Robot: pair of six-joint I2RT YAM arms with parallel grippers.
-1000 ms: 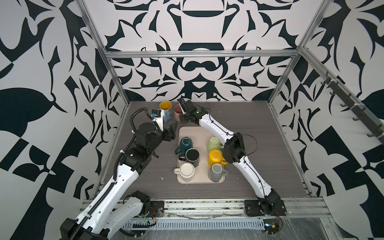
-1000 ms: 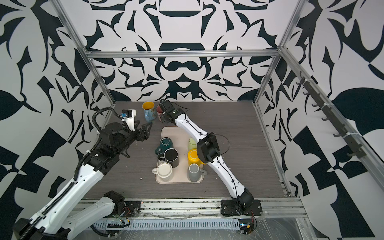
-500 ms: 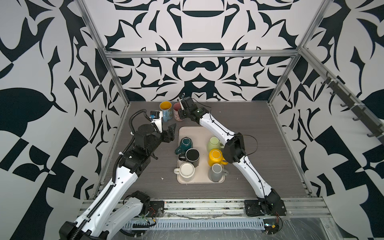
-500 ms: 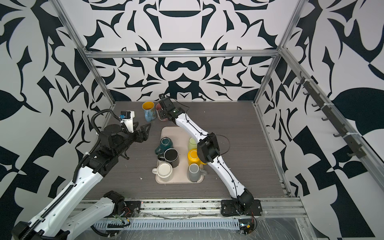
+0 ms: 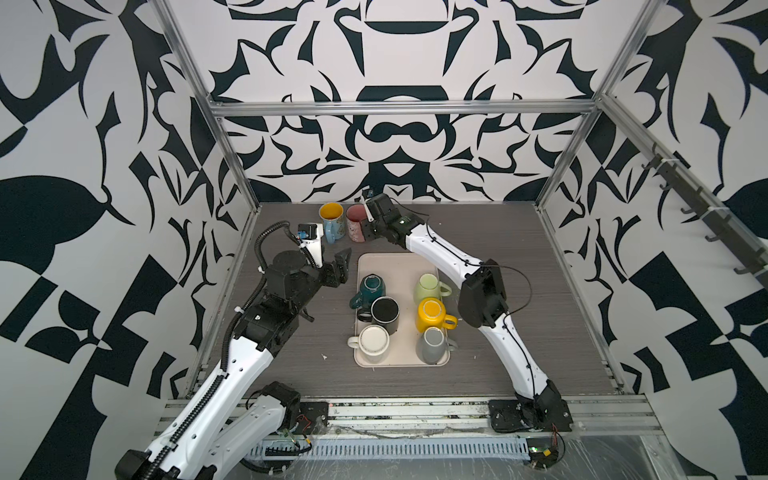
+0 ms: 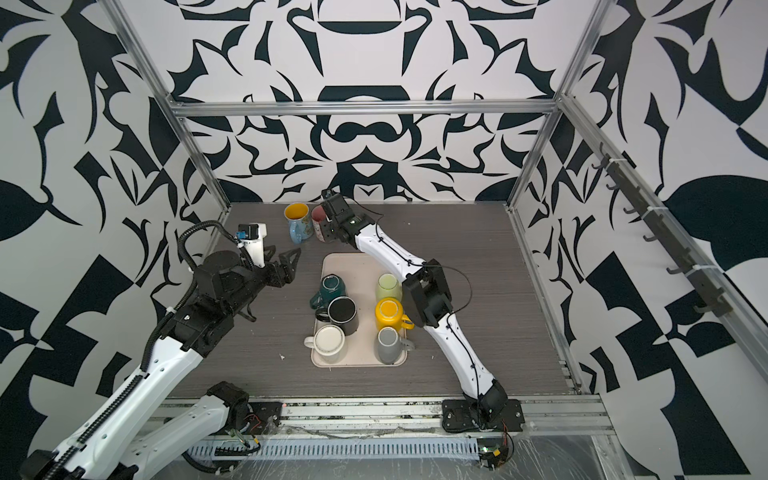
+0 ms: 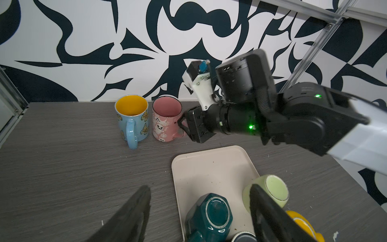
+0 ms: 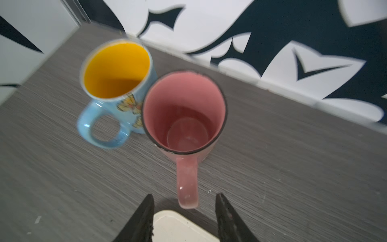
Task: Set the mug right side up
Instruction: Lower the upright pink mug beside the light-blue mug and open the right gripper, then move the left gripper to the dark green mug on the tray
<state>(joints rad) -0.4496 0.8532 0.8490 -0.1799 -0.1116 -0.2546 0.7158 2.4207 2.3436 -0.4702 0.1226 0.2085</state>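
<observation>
— Where do we find the pink mug [image 5: 354, 222]?

— We see it at the far end of the table [image 5: 519, 232], past the tray [image 5: 399, 262]. It stands upright with its mouth up, and the right wrist view looks straight down into its empty inside.

— What stands next to it?

— A blue mug [image 5: 331, 223] with a yellow inside, also upright. In both top views the two sit side by side. From the right wrist view we cannot tell whether they touch or are only very close.

— What do we make of the right gripper [image 8: 184, 195]?

— Its jaws are parted about halfway, one on each side of the outer end of the pink mug's handle [image 8: 187, 180]. We see table surface between each finger and the handle, so it has hold of nothing.

— And the left gripper [image 7: 199, 190]?

— We see it spread wide and empty, hanging above the table near the tray's far left corner, well apart from the pink mug.

— What else do we notice on the tray?

— Six mugs in two rows. In the left wrist view the teal mug [image 7: 209, 211] and the pale green mug [image 7: 270, 190] both show their bases.
</observation>
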